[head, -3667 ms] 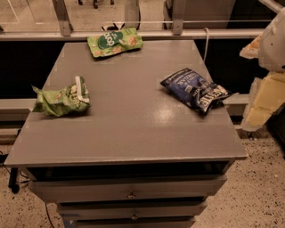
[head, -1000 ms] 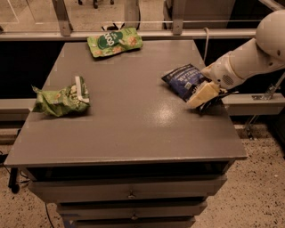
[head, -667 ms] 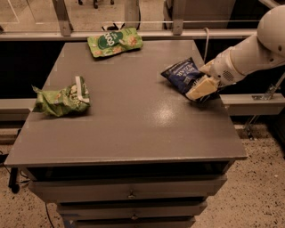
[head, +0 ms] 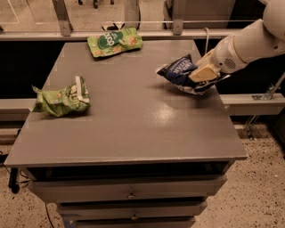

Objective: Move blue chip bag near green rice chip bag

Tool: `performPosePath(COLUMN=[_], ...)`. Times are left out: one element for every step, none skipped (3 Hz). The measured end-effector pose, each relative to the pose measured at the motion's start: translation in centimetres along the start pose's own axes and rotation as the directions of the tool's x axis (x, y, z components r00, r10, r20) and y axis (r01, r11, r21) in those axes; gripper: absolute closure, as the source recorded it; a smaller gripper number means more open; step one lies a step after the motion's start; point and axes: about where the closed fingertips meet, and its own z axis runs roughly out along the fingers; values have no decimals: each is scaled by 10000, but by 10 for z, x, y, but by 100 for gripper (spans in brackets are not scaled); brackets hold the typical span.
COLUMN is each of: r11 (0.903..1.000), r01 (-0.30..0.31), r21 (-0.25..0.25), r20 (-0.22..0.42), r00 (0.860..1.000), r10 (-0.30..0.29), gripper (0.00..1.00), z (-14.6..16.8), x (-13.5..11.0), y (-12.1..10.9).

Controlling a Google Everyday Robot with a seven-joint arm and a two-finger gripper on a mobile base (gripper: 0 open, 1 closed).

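The blue chip bag [head: 178, 71] is dark navy with white lettering. It is tilted up off the grey table [head: 129, 124] at the right side, held at its right end. My gripper [head: 202, 76] comes in from the right on a white arm and is shut on the bag's right end. The green rice chip bag [head: 115, 41] lies flat at the table's far edge, left of centre, well apart from the blue bag.
A wrinkly lumpy green bag with a white strip [head: 63, 98] lies at the table's left side. A rail and metal posts [head: 130, 13] run behind the far edge. Drawers [head: 129, 193] sit below the table front.
The gripper came in from the right, closed on the blue bag's right end, and has lifted and tilted it, shifting it slightly toward the far side.
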Motion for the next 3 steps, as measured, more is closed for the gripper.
performPosePath(r11=[9998, 9982, 9982], r01=[145, 370, 371], r21=[152, 479, 478], r20=[185, 444, 444], r00=[9997, 9982, 9982], r10=[-148, -392, -392], gripper=[100, 100, 100], z=[-8, -18, -18], x=[-9, -20, -20], y=[-4, -14, -14])
